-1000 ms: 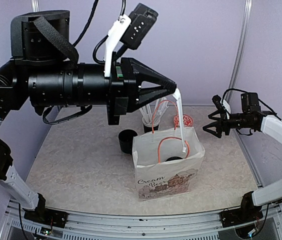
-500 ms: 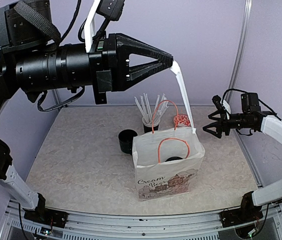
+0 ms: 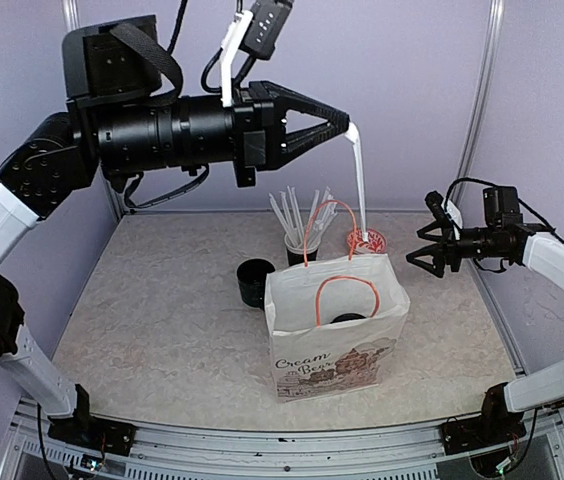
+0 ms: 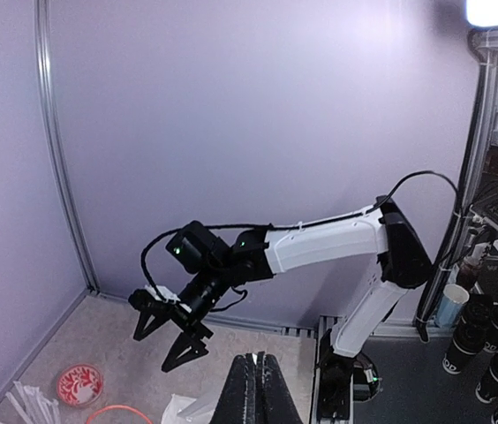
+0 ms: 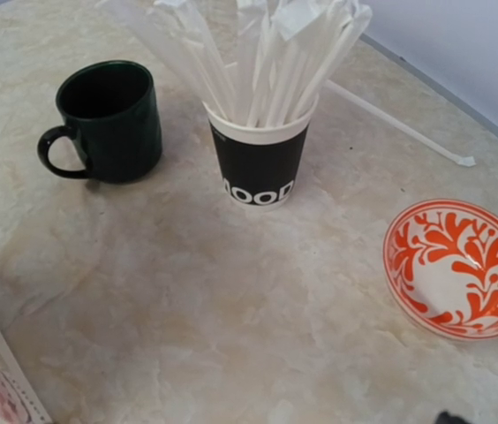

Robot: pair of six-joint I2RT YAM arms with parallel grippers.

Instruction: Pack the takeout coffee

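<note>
At the centre of the top view, the paper bag point(image 3: 332, 350) is standing open with a dark round shape inside, probably the lidded takeout coffee point(image 3: 348, 318). Above it in the frame, the left gripper point(image 3: 347, 126) is pinching a white straw point(image 3: 359, 180), seemingly a final extra. At right, the right gripper point(image 3: 425, 250) is hovering, jaws spread.

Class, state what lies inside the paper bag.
Through the open top of the paper bag, a round black lid shows. Whatever sits beneath it, and the rest of the interior, is hidden by the bag's walls.
</note>
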